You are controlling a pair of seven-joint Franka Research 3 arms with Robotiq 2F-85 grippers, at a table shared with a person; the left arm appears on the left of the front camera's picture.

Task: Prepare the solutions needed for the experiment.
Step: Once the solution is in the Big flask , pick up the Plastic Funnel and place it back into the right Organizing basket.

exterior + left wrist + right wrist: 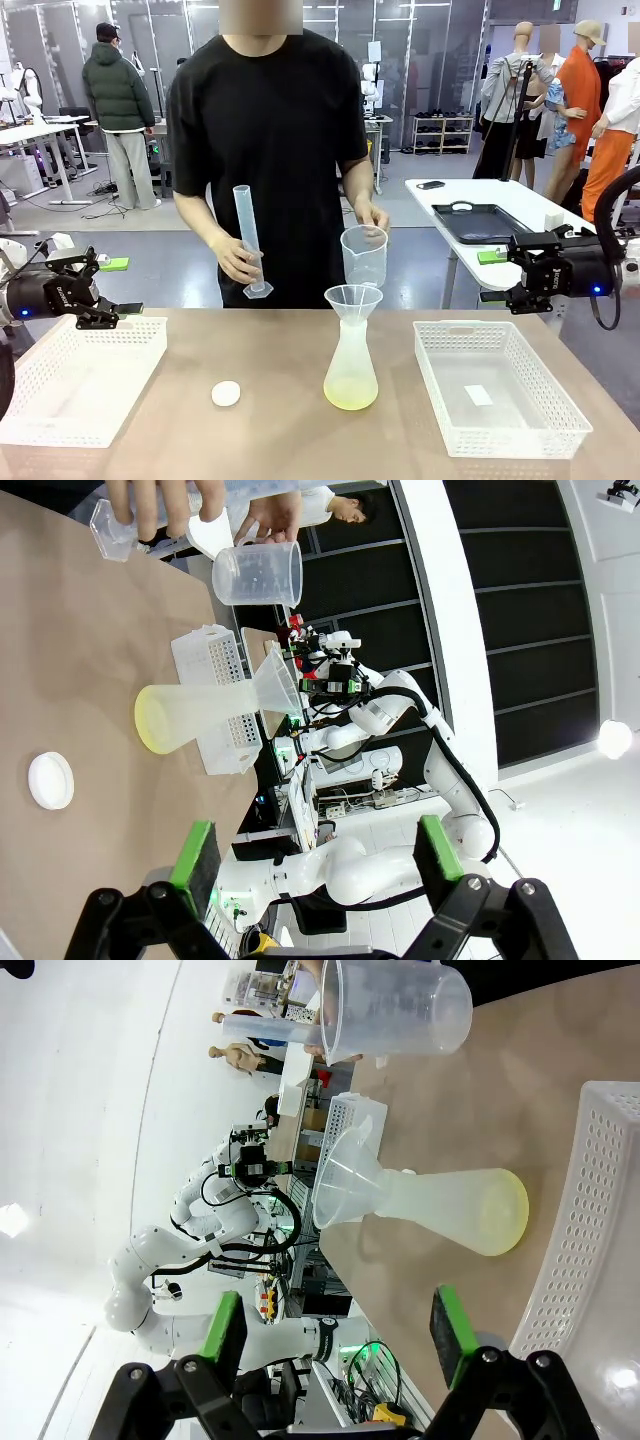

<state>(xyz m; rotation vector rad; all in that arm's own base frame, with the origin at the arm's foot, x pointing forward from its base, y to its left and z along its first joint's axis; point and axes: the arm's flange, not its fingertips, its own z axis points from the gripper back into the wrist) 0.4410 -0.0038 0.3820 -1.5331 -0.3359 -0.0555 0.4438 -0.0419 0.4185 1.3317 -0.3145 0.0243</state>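
Front view: bright, even overhead light; the flask casts only a faint shadow on the table. Wrist views: wide-angle bowing toward the edges; a lamp flares at 3 o'clock, another lamp at 9 o'clock.

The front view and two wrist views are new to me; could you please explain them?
The front view looks across a brown table at a person. White robot arms end in the black, green-padded left gripper and right gripper, both open, empty. Each wrist view looks out from one arm's wrist. On the table: a translucent conical flask with clear funnel and shallow pale yellow-green liquid, a white round cap, two white plastic baskets. The person holds a clear graduated cylinder and beaker.
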